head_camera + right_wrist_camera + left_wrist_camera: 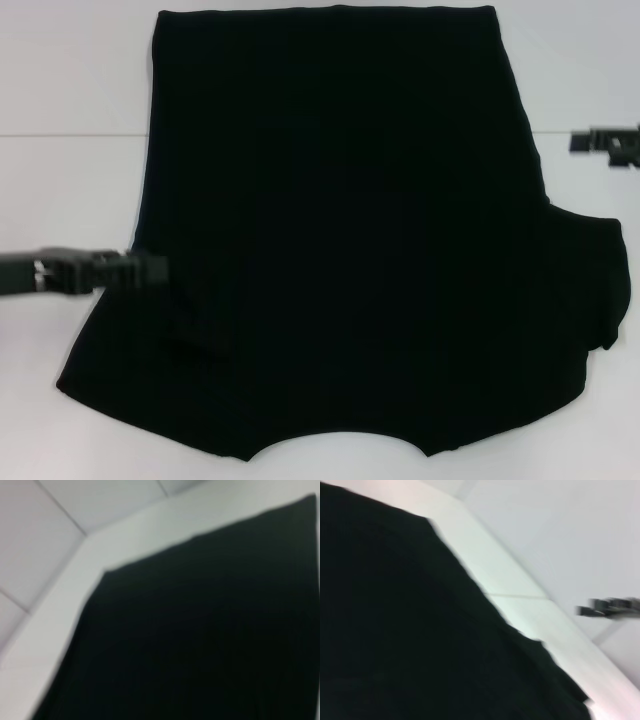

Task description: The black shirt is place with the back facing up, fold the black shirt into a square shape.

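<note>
Black shirt [350,220] plain, no print; left gripper [150,270] at sleeve.

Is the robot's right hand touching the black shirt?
Apart. In the head view the right gripper sits off beside the black shirt, with bare white table between them.

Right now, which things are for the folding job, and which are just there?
For the job:
- shirt, spread on the table
- left gripper, at the shirt's left edge
- right gripper, off to the shirt's right

Just there:
- table; nothing else lies about
</note>
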Available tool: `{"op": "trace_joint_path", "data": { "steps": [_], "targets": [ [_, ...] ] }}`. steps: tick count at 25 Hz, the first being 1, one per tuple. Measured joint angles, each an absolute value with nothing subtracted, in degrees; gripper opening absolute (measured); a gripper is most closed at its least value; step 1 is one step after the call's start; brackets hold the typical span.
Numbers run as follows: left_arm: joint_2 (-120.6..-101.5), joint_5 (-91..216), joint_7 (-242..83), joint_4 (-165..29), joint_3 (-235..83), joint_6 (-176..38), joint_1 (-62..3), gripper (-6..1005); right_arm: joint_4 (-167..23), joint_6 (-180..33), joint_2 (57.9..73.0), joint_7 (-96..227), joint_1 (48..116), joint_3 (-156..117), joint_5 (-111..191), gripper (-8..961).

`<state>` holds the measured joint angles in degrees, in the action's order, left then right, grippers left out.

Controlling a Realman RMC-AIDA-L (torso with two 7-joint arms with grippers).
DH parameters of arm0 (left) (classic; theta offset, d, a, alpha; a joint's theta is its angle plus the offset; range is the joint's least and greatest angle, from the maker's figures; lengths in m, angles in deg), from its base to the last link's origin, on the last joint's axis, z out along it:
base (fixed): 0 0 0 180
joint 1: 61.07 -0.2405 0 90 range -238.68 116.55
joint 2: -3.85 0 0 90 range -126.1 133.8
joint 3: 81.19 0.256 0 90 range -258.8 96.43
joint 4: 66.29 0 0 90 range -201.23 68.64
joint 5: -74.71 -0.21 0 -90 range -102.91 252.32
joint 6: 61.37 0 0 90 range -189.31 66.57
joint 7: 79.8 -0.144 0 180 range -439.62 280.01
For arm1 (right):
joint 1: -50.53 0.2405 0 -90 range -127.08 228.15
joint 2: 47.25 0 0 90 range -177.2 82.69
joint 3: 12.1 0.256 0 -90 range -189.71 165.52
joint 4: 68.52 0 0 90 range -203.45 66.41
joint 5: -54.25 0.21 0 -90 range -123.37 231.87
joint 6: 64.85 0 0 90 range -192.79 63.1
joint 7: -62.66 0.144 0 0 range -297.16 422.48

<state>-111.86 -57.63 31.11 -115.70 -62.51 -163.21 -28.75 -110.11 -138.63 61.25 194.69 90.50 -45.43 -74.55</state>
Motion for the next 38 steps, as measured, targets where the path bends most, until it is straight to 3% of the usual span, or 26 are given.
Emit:
{"op": "trace_joint_path", "data": {
  "steps": [4, 8, 13, 16, 23, 28, 38],
  "targets": [
    [-113.27, -56.9, 27.0, -114.9, -62.5, -165.0, -29.9, 381, -116.3, -147.5, 60.69, 199.8, 89.9, -43.8, -85.4, 797],
    [-113.34, -56.9, 27.1, -114.3, -62.7, -164.1, -29.6, 466, -122.0, -154.2, 60.12, 205.3, 87.9, -41.6, -91.2, 795],
    [-113.43, -56.8, 27.2, -113.7, -62.7, -163.4, -28.1, 700, -122.0, -156.3, 59.89, 207.0, 86.2, -41.0, -92.9, 793],
    [-113.46, -56.2, 27.2, -112.7, -62.6, -162.9, -27.4, 752, -118.3, -154.2, 60.11, 206.8, 86.1, -41.3, -93.2, 791],
    [-113.91, -55.9, 27.1, -111.5, -62.7, -161.6, -26.6, 751, -109.6, -146.8, 60.74, 206.5, 87.0, -42.7, -93.3, 592],
    [-113.92, -54.2, 27.1, -111.5, -62.7, -161.5, -26.8, 752, -106.6, -144.1, 61.05, 206.9, 88.0, -45.2, -93.4, 349],
    [-113.93, -53.1, 27.0, -111.5, -62.8, -160.3, -27.0, 751, -104.1, -142.3, 61.55, 207.4, 89.3, -46.6, -94.0, 344]
  ]
}}
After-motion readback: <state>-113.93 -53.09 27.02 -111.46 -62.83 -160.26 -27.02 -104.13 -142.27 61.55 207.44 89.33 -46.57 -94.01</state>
